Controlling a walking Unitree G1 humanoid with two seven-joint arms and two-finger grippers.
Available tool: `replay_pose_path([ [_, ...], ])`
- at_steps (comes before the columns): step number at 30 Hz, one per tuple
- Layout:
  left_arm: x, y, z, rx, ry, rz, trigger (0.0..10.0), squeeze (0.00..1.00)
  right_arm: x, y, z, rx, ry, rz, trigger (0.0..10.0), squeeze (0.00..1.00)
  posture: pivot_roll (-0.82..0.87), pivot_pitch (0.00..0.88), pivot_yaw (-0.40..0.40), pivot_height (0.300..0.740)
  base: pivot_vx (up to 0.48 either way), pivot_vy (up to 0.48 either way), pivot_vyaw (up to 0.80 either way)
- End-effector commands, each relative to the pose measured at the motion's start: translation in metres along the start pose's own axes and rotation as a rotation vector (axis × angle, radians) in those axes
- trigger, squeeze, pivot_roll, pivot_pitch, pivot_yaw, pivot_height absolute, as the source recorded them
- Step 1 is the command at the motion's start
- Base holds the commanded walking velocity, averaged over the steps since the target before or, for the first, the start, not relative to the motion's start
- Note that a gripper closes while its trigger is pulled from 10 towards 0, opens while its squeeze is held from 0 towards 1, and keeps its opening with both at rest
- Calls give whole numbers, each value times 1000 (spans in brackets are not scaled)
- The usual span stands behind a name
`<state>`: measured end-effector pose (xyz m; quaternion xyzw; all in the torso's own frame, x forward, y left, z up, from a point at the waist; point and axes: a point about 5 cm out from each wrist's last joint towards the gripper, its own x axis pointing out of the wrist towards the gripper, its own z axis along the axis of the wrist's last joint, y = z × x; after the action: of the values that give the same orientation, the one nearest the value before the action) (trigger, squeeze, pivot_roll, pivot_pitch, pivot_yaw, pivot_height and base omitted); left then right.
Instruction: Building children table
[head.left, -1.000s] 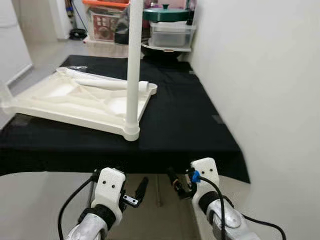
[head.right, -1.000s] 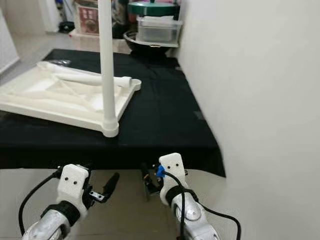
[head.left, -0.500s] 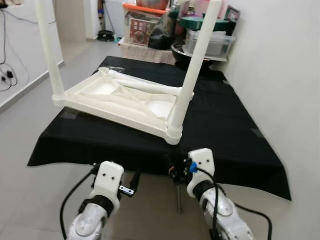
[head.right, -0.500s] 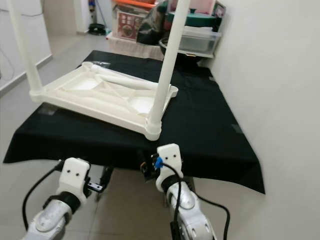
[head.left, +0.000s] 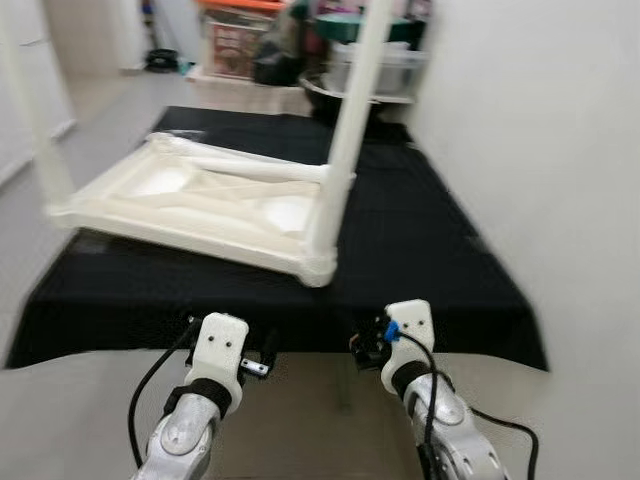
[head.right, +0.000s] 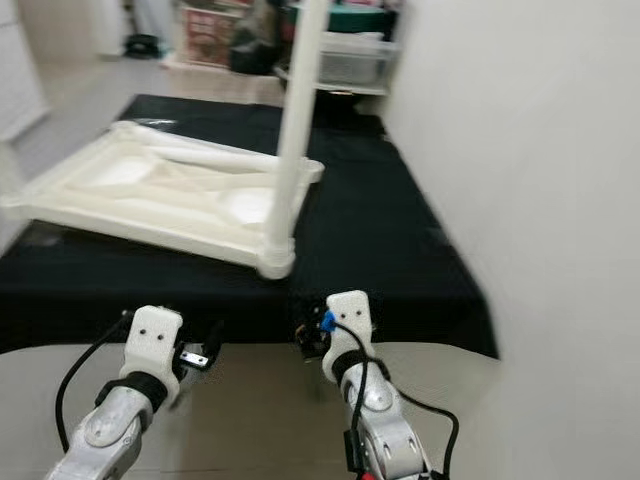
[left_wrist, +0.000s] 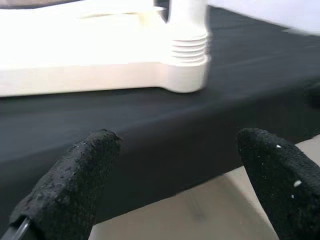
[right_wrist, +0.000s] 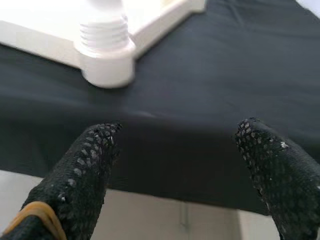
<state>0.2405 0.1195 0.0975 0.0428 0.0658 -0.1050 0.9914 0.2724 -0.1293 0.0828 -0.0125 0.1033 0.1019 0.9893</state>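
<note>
Child's table top, white plastic, lies upside down on the black-draped surface, towards the robot's left half of it. Near right corner socket sits just inside the front edge. One leg stands upright in that socket; a second upright leg at the near left corner, blurred. One loose leg lies across the underside, far side. Fourth leg: cannot tell where. Bins & a bowl stacked beyond the far end of the surface.

Handling (judgement): moulded hollow plastic, so light & stiff, w/ ribbed underside. Smooth skin, prob. slippery under the black pads. Legs look like push/screw-fit; ridged collar shows at the socket in both wrist views. Best hold for the loose leg = mid-shaft, pinch across its width, then stand it over an empty far socket. Top may slide on the cloth when pushed on, so other hand should brace the rim. Fitted legs make the piece top-heavy if tipped.

Pose: both arms low, in front of the surface's front edge, above cloth level, forearms pointing fwd.
- Left hand: fingers spread wide, nothing between; looks at the near right socket from slightly above & left.
- Right hand: fingers spread wide too, empty; same socket ahead, a bit to its left.

Neither hand touches the table top. Head views blurred.
</note>
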Motion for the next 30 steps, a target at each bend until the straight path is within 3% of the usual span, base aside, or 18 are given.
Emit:
replay_pose_path([
  [1,-1,2,-7,-5,20,7,10000,0,3,3,2,-14,-16,14,10000,0,83,0,-113,740,0,0,0],
  [12,1,1,-11,6,29,4,10000,0,5,2,-2,3,-8,9,10000,0,82,0,-111,740,0,383,0],
  [30,2,-1,-12,21,18,-7,10000,0,7,0,-5,1,7,9,10000,0,83,0,-112,740,15,-43,0],
])
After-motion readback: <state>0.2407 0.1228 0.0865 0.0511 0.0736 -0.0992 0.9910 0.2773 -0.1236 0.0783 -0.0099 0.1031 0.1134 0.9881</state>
